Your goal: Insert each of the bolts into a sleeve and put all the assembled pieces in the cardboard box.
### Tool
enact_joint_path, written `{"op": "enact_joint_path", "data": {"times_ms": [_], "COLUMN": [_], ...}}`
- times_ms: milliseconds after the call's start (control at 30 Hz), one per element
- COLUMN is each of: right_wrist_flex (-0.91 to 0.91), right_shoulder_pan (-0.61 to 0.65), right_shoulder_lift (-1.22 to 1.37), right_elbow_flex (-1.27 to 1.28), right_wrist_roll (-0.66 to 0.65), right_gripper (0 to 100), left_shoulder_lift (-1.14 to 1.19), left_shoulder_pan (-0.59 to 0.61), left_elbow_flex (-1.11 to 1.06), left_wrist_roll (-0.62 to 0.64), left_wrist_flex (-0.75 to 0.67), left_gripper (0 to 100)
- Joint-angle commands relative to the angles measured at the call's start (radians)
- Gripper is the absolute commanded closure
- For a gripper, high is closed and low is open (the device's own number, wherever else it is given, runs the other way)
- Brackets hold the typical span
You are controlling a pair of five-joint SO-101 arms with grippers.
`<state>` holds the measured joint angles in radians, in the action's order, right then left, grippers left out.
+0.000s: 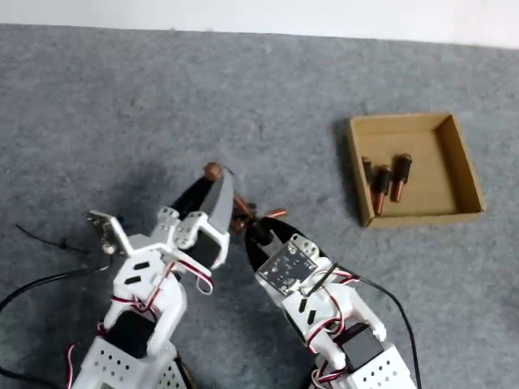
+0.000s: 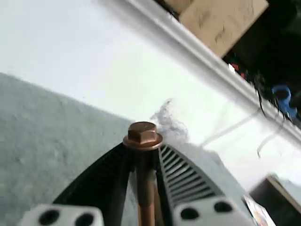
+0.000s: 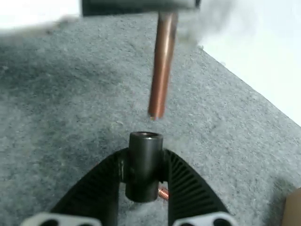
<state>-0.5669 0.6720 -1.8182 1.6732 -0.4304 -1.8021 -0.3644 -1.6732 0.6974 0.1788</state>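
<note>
Closest to the right wrist camera, my right gripper (image 3: 143,162) pinches a short black cylindrical metal sleeve (image 3: 146,150), its open bore facing the bolt. Just off that bore hangs the tip of a long copper-coloured hex-headed bolt (image 3: 162,66), clamped by its shank in my left gripper (image 2: 142,157) — tip and bore near, not touching. Both grippers meet over the grey carpeted table (image 1: 122,97), well apart from the shallow brown cardboard box (image 1: 466,174), which holds three assembled pieces (image 1: 388,180). I judge the bolt leans slightly off the sleeve's axis; pushed so, its tip could catch the rim and twist the sleeve askew — or slip back in the left grip.
</note>
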Motion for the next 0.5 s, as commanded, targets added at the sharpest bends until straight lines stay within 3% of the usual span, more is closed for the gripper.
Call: {"op": "enact_joint_path", "data": {"times_ms": [0, 467], "right_wrist_flex": [0.004, 0.005], "right_shoulder_pan": [0.004, -0.033], "right_shoulder_lift": [-0.015, -0.018], "right_elbow_flex": [0.091, 0.091], "right_wrist_roll": [-0.012, -0.012], "right_gripper": [99.3, 99.3], "left_shoulder_lift": [-0.024, -0.021], "left_shoulder_pan": [-0.061, -0.117], "left_elbow_flex": [0.013, -0.022], "left_wrist_roll": [0.003, 0.005], "left_wrist_flex": [0.049, 0.055], "left_gripper": [99, 99]}}
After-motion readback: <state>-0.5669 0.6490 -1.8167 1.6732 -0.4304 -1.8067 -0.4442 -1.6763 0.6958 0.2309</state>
